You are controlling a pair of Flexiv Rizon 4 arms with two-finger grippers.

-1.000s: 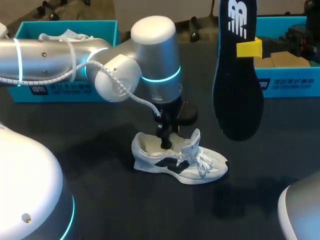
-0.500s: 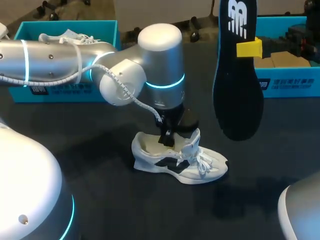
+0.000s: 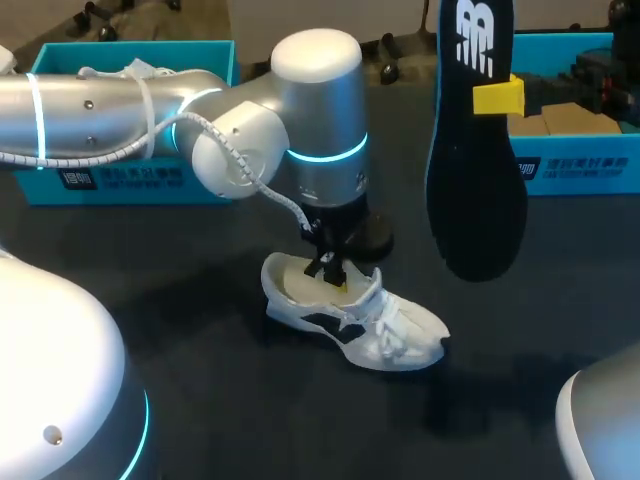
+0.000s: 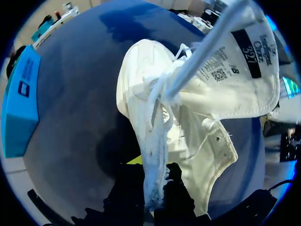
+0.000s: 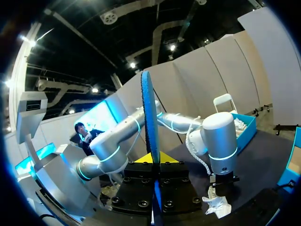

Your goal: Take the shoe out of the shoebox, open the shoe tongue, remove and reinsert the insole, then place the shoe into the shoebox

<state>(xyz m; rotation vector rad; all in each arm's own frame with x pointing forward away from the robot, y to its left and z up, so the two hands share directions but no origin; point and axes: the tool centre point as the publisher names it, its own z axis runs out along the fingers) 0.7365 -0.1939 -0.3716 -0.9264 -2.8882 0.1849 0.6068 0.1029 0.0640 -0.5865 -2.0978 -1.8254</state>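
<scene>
Head view. Compared with a second ago: found the left gripper [image 3: 332, 272] at about the same height, still at the mouth of the shoe [image 3: 350, 315]. Found the tongue, upright then, now lying lower, and the shoe turned slightly on the table [image 3: 200, 400], still well out of the shoebox [image 3: 130, 180] behind it. Read as the tongue-opening step not settled; probably too narrow a mouth yet for reinsertion. Holding the insole [image 3: 475, 180] in the right gripper [image 3: 497, 97], same place as before: hanging upright, above and to the right of the shoe, well apart from it.

Left wrist view. Pinched narrow with the left gripper [image 4: 151, 184] on a white edge strip of the shoe [image 4: 188, 117]; cannot tell whether lace row or collar. Ahead of the fingers: tongue flipped out with printed label side showing, laces trailing across. White fabric, soft and floppy, likely to slip or fold under pull.

Right wrist view. Clamped from both sides by the right gripper [image 5: 154, 162] on the insole [image 5: 149, 117], seen edge-on, standing straight up. Beyond it: the shoe [image 5: 217, 205] under the left arm [image 5: 218, 141], on the table.
</scene>
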